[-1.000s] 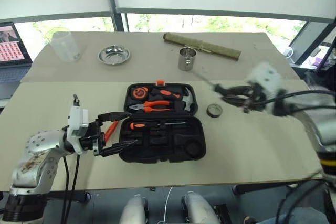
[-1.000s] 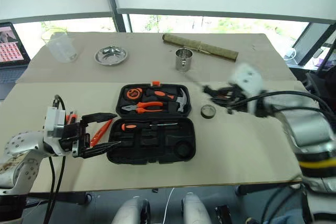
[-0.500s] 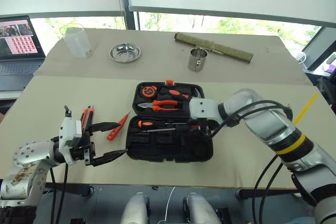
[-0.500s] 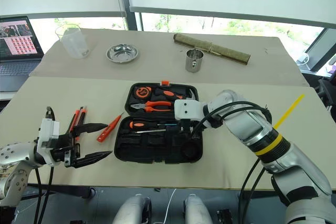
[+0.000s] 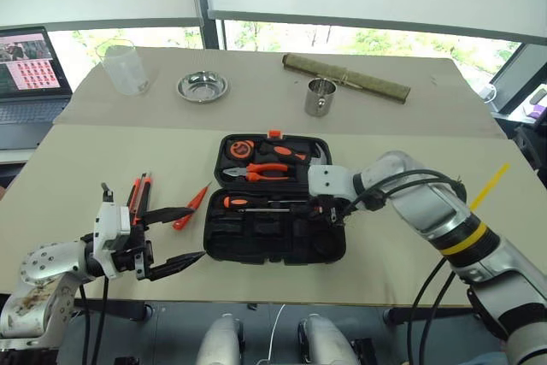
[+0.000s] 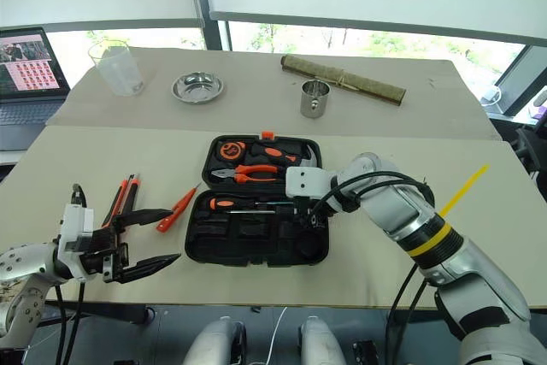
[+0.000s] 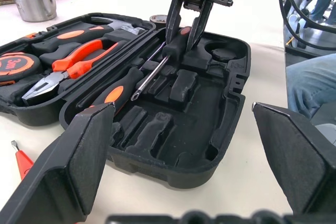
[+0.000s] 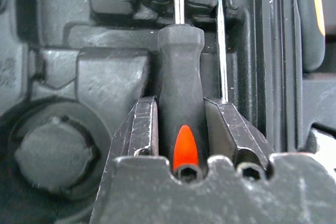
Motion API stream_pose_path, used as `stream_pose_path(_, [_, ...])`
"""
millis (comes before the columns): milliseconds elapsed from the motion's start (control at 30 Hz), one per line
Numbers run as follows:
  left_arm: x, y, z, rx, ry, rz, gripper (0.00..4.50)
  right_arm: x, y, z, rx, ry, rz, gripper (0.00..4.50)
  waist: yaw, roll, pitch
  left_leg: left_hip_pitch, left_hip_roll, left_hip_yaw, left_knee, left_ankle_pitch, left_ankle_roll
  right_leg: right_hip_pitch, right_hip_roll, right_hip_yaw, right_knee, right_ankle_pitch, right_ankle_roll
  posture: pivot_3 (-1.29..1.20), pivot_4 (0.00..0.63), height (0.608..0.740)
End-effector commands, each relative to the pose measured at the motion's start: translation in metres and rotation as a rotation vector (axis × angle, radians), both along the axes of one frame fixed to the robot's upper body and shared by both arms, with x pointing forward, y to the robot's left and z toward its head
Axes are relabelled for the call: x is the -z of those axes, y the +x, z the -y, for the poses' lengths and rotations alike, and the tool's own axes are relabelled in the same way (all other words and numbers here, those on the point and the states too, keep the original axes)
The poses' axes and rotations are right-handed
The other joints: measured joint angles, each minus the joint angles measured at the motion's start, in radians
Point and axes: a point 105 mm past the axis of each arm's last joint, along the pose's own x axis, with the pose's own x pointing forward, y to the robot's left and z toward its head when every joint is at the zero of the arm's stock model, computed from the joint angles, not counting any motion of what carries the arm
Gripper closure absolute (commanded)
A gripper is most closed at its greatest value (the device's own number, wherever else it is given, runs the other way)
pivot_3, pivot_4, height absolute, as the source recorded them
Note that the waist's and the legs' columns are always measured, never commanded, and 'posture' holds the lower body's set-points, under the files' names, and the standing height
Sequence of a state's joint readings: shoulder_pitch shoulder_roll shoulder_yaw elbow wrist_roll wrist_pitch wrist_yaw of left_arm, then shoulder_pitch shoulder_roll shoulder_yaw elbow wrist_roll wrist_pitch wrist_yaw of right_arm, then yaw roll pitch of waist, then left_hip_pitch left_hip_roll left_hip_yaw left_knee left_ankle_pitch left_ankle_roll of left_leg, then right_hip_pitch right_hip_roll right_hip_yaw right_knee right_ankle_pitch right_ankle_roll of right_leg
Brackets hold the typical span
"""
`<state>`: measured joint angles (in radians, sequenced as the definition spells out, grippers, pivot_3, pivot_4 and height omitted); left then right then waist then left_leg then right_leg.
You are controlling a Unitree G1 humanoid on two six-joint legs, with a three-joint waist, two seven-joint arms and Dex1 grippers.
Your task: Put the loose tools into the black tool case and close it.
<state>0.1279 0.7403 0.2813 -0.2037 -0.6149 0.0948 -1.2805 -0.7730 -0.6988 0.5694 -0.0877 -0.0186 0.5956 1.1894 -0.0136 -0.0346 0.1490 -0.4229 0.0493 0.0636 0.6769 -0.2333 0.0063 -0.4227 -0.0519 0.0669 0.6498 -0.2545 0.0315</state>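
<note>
The black tool case (image 5: pixel 256 241) lies open in the middle of the table. My right gripper (image 5: pixel 331 213) points down into its front half, shut on the black handle of a screwdriver (image 8: pixel 180 98) that lies in a slot. Another orange-and-black screwdriver (image 5: pixel 256 203) lies in the slot beside it. A slim orange screwdriver (image 5: pixel 193 206) and the utility knife (image 5: pixel 138 197) rest on the table left of the case. The tape roll (image 7: pixel 156 20) peeks out beyond the case. My left gripper (image 5: pixel 197 232) hovers open by the case's front left corner, holding nothing.
Pliers (image 5: pixel 259 172), a hammer and a tape measure (image 5: pixel 242 149) fill the lid half. On the far table stand a steel cup (image 5: pixel 318 97), a steel dish (image 5: pixel 202 86), a clear beaker (image 5: pixel 124 66), a rolled mat (image 5: pixel 346 77) and a laptop (image 5: pixel 30 74). A person's leg (image 7: pixel 310 85) shows beyond the table.
My right gripper came down from right of the case into its front half with the screwdriver. The left gripper sank slightly and drew back. The camera view shifted.
</note>
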Motion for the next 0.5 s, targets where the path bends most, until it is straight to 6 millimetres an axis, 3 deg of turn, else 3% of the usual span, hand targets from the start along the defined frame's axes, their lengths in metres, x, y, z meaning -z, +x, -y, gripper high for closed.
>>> stream_pose_path(33, [-0.004, -0.001, -0.005, -0.019, 0.007, 0.047, 0.00, -0.020, -0.006, -0.010, -0.100, 0.073, 0.040, 1.61, -0.001, 0.000, 0.000, 0.000, 0.000, 0.000, 0.000, 0.000, 0.000, 0.000, 0.000, 0.000, 0.000, 0.000, 0.000, 0.00, 0.150, 0.740])
stream_pose_path(100, [-0.002, 0.000, -0.008, -0.040, 0.004, 0.044, 0.00, -0.034, -0.012, -0.012, -0.151, 0.122, 0.006, 1.03, -0.005, 0.000, 0.000, 0.000, 0.000, 0.000, 0.000, 0.000, 0.000, 0.000, 0.000, 0.000, 0.000, 0.000, 0.000, 0.00, 0.150, 0.740])
stream_pose_path(233, [0.000, 0.000, -0.007, -0.040, 0.004, 0.038, 0.00, -0.049, -0.022, -0.003, -0.218, 0.181, -0.059, 1.03, -0.003, 0.000, 0.000, 0.000, 0.001, -0.001, -0.001, 0.000, 0.000, 0.000, 0.001, 0.000, 0.000, 0.000, 0.000, 0.00, 0.150, 0.740])
stream_pose_path(300, [0.001, -0.002, -0.005, -0.037, 0.003, 0.035, 0.00, -0.050, -0.017, -0.001, -0.199, 0.239, -0.051, 1.03, -0.001, 0.000, 0.000, 0.000, 0.001, 0.000, 0.000, 0.000, 0.000, 0.000, 0.001, 0.000, 0.000, 0.000, 0.000, 0.00, 0.150, 0.740])
stream_pose_path(333, [0.002, -0.003, -0.005, -0.037, 0.002, 0.034, 0.00, -0.049, -0.014, -0.001, -0.181, 0.270, -0.048, 1.56, -0.001, 0.000, 0.000, 0.001, 0.001, 0.000, 0.000, 0.000, 0.000, 0.001, 0.001, 0.000, 0.000, 0.000, 0.000, 0.00, 0.150, 0.740])
stream_pose_path(400, [0.003, -0.004, -0.005, -0.038, 0.003, 0.031, 0.00, -0.047, -0.008, -0.007, -0.156, 0.351, -0.025, 2.04, -0.001, 0.000, 0.000, 0.001, 0.001, 0.000, 0.000, 0.000, 0.000, 0.001, 0.001, 0.000, 0.000, 0.000, 0.000, 0.00, 0.150, 0.740])
stream_pose_path(500, [0.004, -0.003, -0.006, -0.040, 0.005, 0.030, 0.00, -0.035, -0.004, -0.015, -0.152, 0.381, -0.001, 3.11, -0.001, 0.000, 0.000, 0.001, 0.001, 0.000, 0.000, 0.000, 0.000, 0.001, 0.001, 0.000, 0.000, 0.000, 0.000, 0.00, 0.150, 0.740])
